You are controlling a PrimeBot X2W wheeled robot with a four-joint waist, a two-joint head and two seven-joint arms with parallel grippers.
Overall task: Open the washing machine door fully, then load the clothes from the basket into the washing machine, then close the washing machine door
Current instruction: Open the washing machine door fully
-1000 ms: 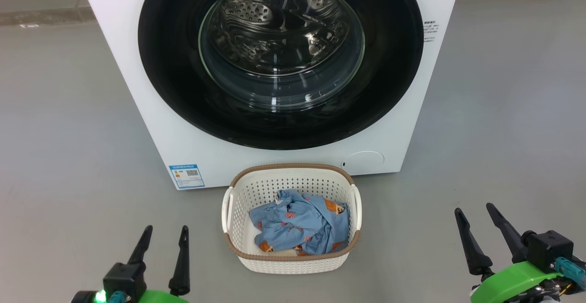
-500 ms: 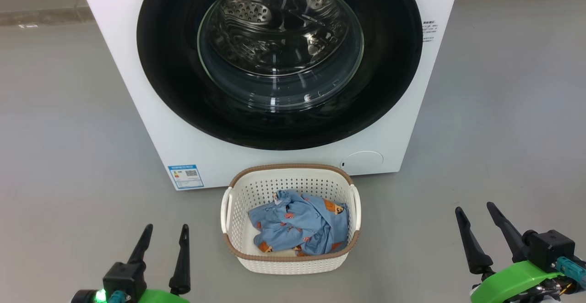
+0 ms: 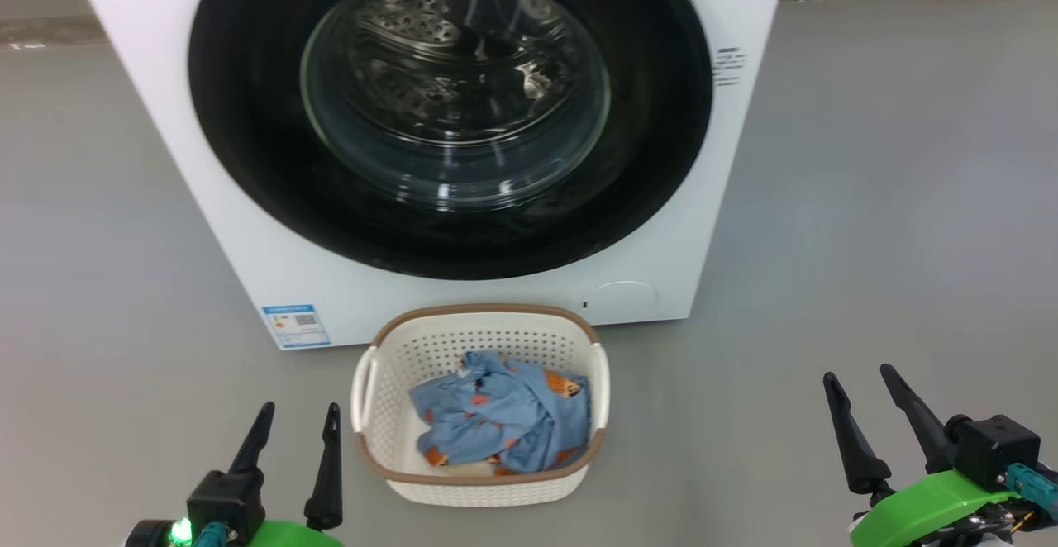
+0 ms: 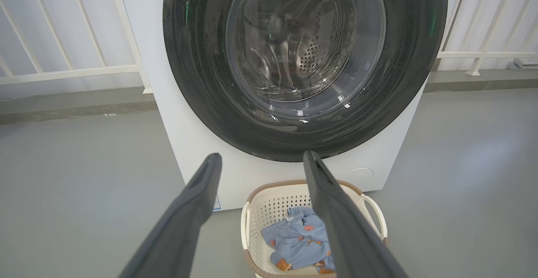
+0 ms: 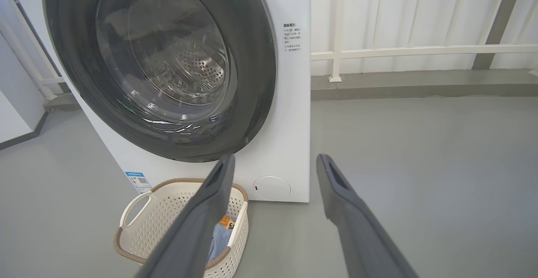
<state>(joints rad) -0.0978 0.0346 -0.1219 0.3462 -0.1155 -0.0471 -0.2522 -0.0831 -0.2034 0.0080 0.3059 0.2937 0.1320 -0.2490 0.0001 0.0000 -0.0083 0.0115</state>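
Evidently unstarted: round glossy black door (image 3: 248, 117) closed on white washing machine (image 3: 331, 299); light blue printed clothes (image 3: 496, 415) in cream perforated basket (image 3: 479, 312) on floor (image 3: 124, 283) at machine's foot, short transfer. Left tool (image 3: 300, 408), right tool (image 3: 860, 373) spread wide, empty.

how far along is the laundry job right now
Done: nothing yet; the washing machine door is shut on the washing machine. In hand: nothing; the left gripper and right gripper hang open and empty, either side of the basket, which holds the clothes. Left: open the door fully, load the clothes, close the door.
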